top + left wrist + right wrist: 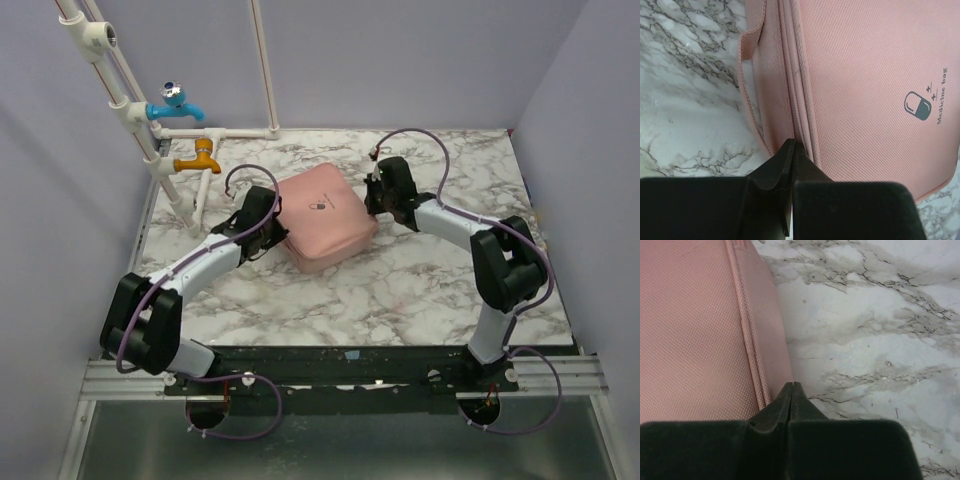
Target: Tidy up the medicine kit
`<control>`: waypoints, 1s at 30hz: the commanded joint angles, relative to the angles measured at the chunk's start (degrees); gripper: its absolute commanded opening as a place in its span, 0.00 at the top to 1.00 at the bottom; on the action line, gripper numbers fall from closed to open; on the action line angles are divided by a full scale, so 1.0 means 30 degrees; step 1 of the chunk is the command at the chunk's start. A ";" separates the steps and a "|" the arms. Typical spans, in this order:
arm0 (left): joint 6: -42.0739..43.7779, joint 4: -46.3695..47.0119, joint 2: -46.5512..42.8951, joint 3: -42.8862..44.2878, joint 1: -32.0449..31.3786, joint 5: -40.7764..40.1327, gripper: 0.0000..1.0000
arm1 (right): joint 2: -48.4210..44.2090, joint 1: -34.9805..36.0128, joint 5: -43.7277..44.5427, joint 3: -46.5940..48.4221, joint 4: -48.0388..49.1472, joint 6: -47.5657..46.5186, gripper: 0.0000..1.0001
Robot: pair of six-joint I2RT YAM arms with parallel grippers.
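Observation:
The medicine kit is a pink soft case lying shut and flat on the marble table, with its pill logo facing up. My left gripper is shut, its tips against the kit's left side. In the left wrist view the left gripper touches the seam of the kit, next to a pink side handle. My right gripper is shut at the kit's right side. In the right wrist view the right gripper is up at the kit's side wall, above the table.
White pipes with a blue tap and an orange tap stand at the back left corner. Pale walls close in the table at the back and on both sides.

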 commanded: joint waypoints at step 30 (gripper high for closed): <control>0.5770 -0.1623 0.1958 0.3121 -0.0569 0.1771 1.00 | -1.4729 1.1493 0.4389 -1.3131 -0.0477 0.4997 0.99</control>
